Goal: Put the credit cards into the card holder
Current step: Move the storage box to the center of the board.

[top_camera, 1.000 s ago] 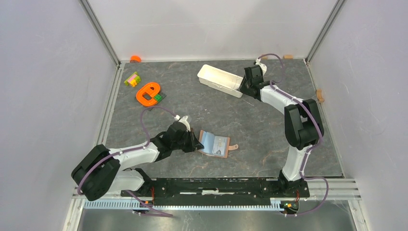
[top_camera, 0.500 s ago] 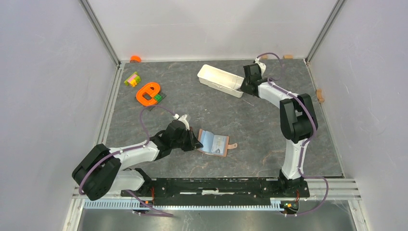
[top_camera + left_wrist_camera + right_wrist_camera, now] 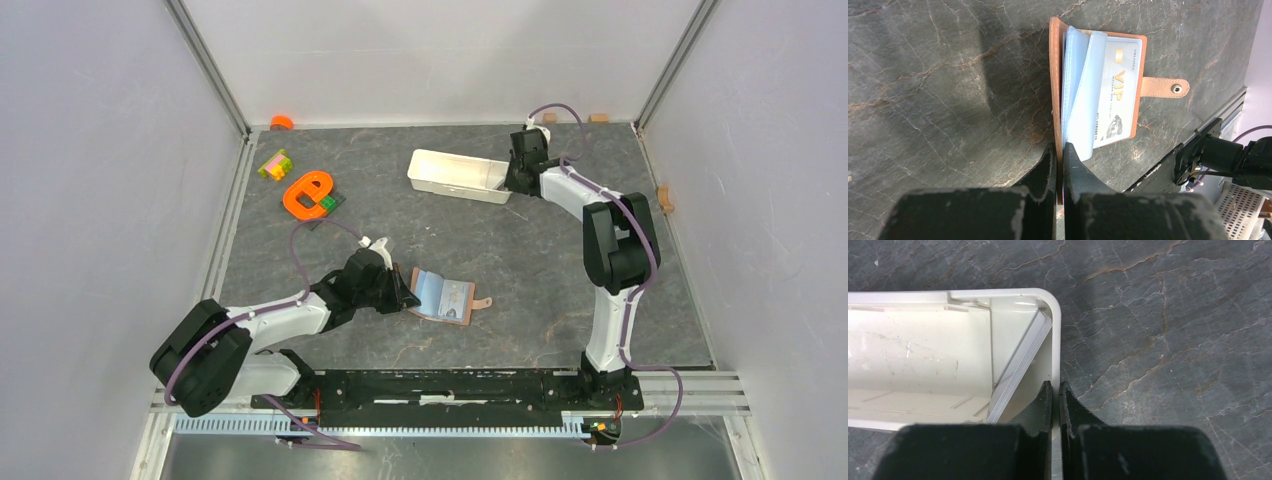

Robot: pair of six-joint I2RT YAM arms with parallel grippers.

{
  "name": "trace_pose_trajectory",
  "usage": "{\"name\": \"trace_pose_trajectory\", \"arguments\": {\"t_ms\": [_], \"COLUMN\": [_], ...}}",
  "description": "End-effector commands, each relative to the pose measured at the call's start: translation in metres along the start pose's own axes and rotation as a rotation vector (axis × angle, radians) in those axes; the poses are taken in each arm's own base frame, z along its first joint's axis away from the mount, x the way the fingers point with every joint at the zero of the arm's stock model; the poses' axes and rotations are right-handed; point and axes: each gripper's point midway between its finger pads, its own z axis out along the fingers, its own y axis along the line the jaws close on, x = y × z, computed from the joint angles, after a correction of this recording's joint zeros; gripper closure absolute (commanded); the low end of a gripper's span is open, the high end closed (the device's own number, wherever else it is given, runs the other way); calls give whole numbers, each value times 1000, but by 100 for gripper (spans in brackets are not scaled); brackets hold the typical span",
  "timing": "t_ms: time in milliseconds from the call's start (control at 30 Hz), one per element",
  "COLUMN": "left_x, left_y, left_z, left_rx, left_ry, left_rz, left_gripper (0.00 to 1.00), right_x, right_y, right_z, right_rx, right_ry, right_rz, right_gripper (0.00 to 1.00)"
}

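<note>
The brown card holder lies open on the table, a pale VIP card in its clear sleeve and its snap strap pointing right. My left gripper is shut on the holder's left cover edge. A stack of pale credit cards leans on edge inside the right end of the white tray. Round that tray's end wall my right gripper is shut, one finger inside and one outside.
An orange ring-shaped toy and a coloured block lie at the far left, a small orange piece by the back wall. Small wooden blocks sit along the right edge. Aluminium frame rails bound the table.
My right gripper has closed on the tray's end wall, and the tray has swung from a slant to nearly level across the table. The left arm and holder have stayed put.
</note>
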Motion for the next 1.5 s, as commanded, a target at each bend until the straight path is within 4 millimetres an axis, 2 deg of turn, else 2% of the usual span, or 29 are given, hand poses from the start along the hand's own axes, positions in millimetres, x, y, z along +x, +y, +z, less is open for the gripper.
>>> {"name": "trace_pose_trajectory", "arguments": {"t_ms": [0,300,467,633,667,700,733,767,833,933,1067,1200,1333,1467], "left_x": [-6,-6,-5,-4,-4,-4,-4,-4,-4,-4,-5,-5,-5,-5], "left_y": [0,-6,-5,-6,-6,-6,-6,-6,-7,-9,-9,-9,-9,-10], "left_z": [0,1,2,2,3,2,2,2,2,1,-2,-5,-6,-8], "left_rx": [-3,28,26,30,29,30,31,32,33,40,41,37,37,40], "left_ry": [-3,11,16,21,21,20,20,21,21,24,22,24,27,27], "left_rz": [50,65,61,60,60,60,60,60,60,64,73,89,97,100], "left_gripper": [98,98,98,98,98,98,98,98,98,98,98,98,98,98], "right_x": [-9,-7,-1,-7,-9,-12,-16,-20,-31,-50,-63,-55,-40,-24], "right_y": [1,20,21,13,12,12,12,12,11,1,11,36,55,58], "right_z": [1,4,4,4,4,3,2,-1,-7,-22,-43,-55,-54,-44], "right_rx": [-47,-209,-251,-228,-220,-209,-196,-189,-157,-54,-80,-149,-178,-158], "right_ry": [11,63,92,86,86,84,84,79,64,38,10,21,51,88], "right_rz": [-127,-367,-483,-586,-585,-579,-570,-556,-514,-405,-298,-236,-199,-157], "right_gripper": [100,100,100,100,100,95,88,76,60,46,43,45,48,50]}}
